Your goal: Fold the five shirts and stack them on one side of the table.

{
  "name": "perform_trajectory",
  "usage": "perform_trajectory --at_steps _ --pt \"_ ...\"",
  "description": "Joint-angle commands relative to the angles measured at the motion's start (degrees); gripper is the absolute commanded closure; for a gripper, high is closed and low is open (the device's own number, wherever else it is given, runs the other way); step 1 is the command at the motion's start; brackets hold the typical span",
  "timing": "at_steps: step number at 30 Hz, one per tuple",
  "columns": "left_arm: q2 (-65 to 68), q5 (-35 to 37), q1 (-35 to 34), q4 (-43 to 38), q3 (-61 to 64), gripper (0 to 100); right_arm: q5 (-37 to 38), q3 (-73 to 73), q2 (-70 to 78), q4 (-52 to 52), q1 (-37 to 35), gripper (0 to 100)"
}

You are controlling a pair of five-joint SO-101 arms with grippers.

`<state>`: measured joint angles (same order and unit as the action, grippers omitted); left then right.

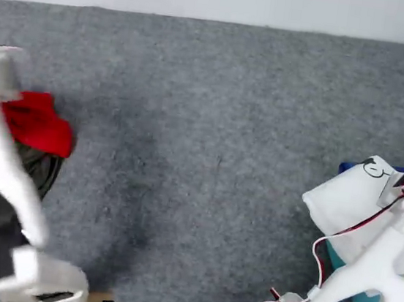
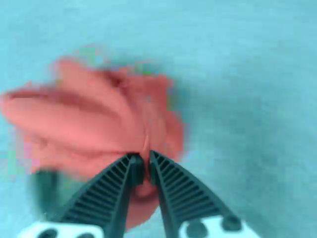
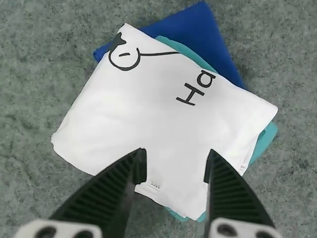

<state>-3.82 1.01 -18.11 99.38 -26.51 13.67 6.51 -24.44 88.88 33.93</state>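
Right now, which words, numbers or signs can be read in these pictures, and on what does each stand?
White shirt: black lettering beside a line drawing, cut off at the fold; no whole word reads.
Its hem: tiny marks, too small.
Red shirt, blue shirt: none.

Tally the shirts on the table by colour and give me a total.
Red shirt: 1
White shirt: 1
Teal shirt: 1
Blue shirt: 1
Dark garment under the red one, likely a shirt: 1
Total: 5
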Motion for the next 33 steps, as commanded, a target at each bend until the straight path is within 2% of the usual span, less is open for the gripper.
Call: perform_trajectory --at_steps 1,3,6,22,24,27,33 --pt "-8.18 -12.04 23.3 1.14 3.91 99 0.53 -0.35 -2.15 0.31 -0.31 80.0" --pt "-9.76 -18.81 31.21 1.14 4.88 99 0.53 -0.35 -2.15 0.31 -0.31 80.0" --pt "-10.81 -23.47 38.77 1.23 5.05 99 0.53 -0.26 -2.15 0.31 -0.22 80.0" --pt "-11.34 -23.74 45.89 1.23 4.97 99 0.44 -0.26 -1.98 0.31 -0.48 80.1" --pt "-11.34 -23.74 45.1 1.23 5.14 99 0.44 -0.18 -1.71 0.13 -0.92 80.1" --pt "-11.34 -23.74 39.74 1.23 5.32 99 0.53 -0.18 -1.45 -0.57 -5.41 80.1" --pt "-11.34 -23.74 25.85 1.23 6.99 99 0.53 -0.18 0.66 -11.38 -26.24 80.1"
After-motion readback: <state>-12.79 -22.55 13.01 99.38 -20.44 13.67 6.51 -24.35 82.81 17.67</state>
